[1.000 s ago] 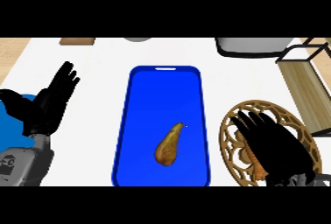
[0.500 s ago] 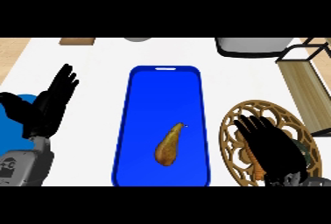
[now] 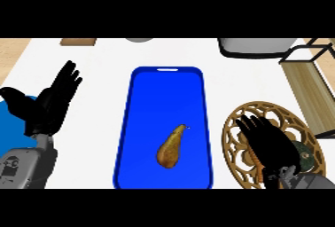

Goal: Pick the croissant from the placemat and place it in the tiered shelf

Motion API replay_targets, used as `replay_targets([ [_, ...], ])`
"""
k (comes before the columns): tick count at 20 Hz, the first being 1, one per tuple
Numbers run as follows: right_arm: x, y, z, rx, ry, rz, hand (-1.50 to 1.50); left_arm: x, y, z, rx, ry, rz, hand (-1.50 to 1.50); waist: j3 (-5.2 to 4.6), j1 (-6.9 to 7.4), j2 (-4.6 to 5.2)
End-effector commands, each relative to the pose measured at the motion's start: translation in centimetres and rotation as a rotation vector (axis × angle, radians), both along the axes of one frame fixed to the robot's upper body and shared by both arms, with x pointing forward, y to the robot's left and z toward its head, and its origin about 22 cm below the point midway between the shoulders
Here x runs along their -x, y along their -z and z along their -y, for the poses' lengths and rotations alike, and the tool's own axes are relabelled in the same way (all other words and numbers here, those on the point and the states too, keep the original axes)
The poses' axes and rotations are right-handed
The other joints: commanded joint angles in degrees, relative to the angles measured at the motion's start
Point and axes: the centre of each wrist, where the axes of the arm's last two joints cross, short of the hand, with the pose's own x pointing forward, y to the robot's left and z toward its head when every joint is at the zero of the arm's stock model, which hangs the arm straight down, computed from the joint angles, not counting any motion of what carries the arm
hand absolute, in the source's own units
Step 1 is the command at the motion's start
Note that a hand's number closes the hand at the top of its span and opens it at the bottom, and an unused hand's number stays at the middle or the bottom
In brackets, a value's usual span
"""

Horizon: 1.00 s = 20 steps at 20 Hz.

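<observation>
A brown pear (image 3: 170,147) lies on the lower half of a long blue placemat (image 3: 165,88) in the middle of the counter. The tiered shelf (image 3: 313,85), with wooden boards and a black frame, stands at the right edge and is partly cut off. My right hand (image 3: 268,144) is open, fingers straight, over a round wooden lattice trivet, with the croissant under my hand. My left hand (image 3: 49,104) rests open with fingers up at the left side, well away from the placemat.
A round wooden lattice trivet (image 3: 243,119) lies right of the placemat under my right hand. A blue object (image 3: 9,128) shows at the left edge. A white and black pot (image 3: 256,46) sits at the back right, a wooden board (image 3: 78,42) at the back left.
My right hand has drifted slightly lower and left over the trivet. The pear and left hand have stayed where they were.
</observation>
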Motion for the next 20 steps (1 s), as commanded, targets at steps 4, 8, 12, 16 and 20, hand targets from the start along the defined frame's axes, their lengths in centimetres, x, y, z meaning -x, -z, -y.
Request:
replay_targets([
  [4,-0.2,2.2,1.3,-0.004,0.014,-0.032,-1.50,-0.2,0.9,-0.2,-0.006,-0.002,-0.005,0.00,-0.01,-0.09,-0.01],
  [8,0.8,3.1,1.5,0.024,0.017,-0.057,1.50,0.7,0.9,-1.8,0.004,-0.002,0.001,0.00,-0.02,-0.08,-0.03],
  [12,0.1,5.6,0.6,0.017,-0.027,-0.080,1.50,-0.3,0.7,-2.4,0.009,-0.003,0.006,0.00,-0.01,-0.03,0.02],
  [16,-0.6,6.0,3.1,0.011,-0.138,0.026,1.50,-0.9,0.4,-0.5,0.004,-0.017,0.006,0.00,0.01,-0.06,0.06],
  [20,-2.5,4.9,1.1,-0.031,-0.157,0.098,1.50,0.4,1.1,-0.1,0.006,0.011,-0.004,0.00,0.00,0.20,0.05],
])
